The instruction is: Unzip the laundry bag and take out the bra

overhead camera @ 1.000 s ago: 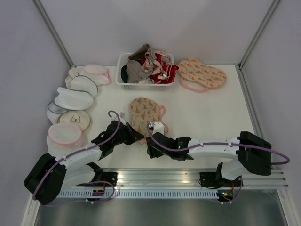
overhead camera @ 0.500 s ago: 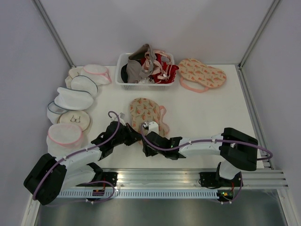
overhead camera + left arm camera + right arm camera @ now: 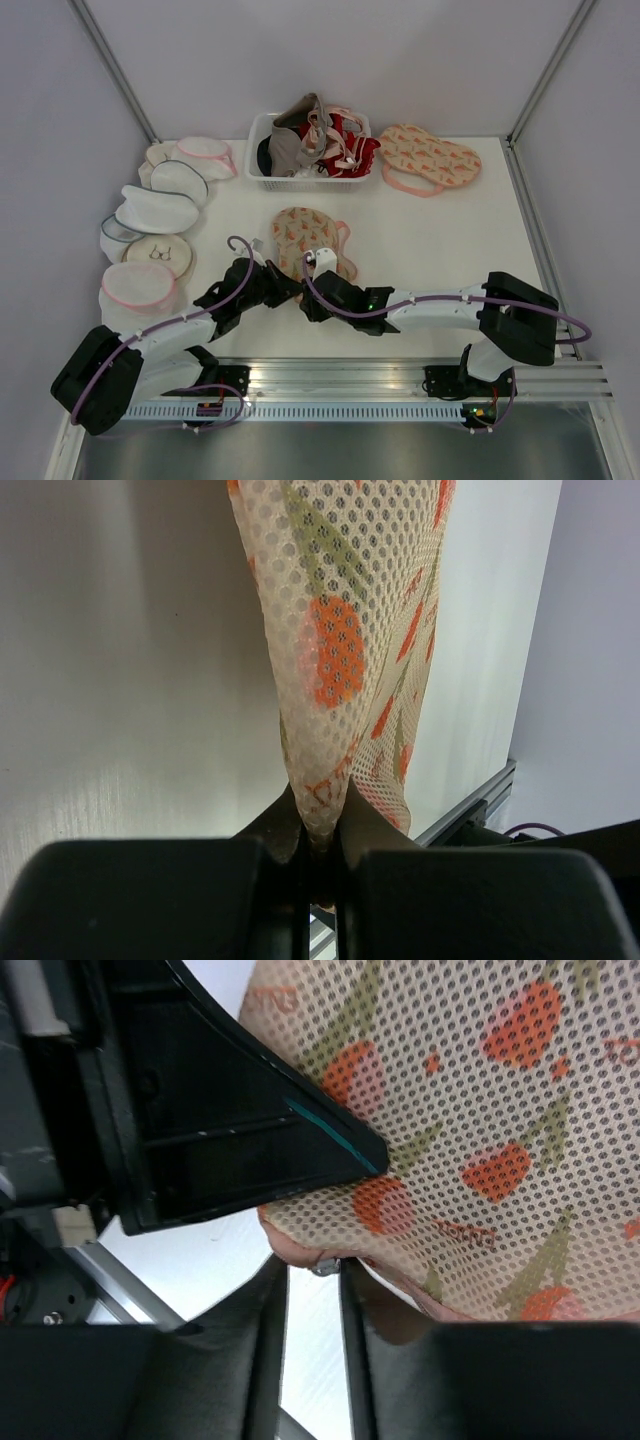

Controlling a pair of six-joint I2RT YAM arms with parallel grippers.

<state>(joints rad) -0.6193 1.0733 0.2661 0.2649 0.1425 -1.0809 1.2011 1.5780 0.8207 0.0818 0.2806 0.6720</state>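
The bag [image 3: 303,238] is peach mesh printed with red-and-green tulips, edged pink. My left claw [image 3: 318,830] and right claw [image 3: 313,1280] are black.

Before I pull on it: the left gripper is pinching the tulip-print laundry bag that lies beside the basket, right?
Not quite. The left gripper is pinching the tulip-print laundry bag lying mid-table, in front of the basket; the matching pouch beside the basket lies untouched. The top external view shows it.
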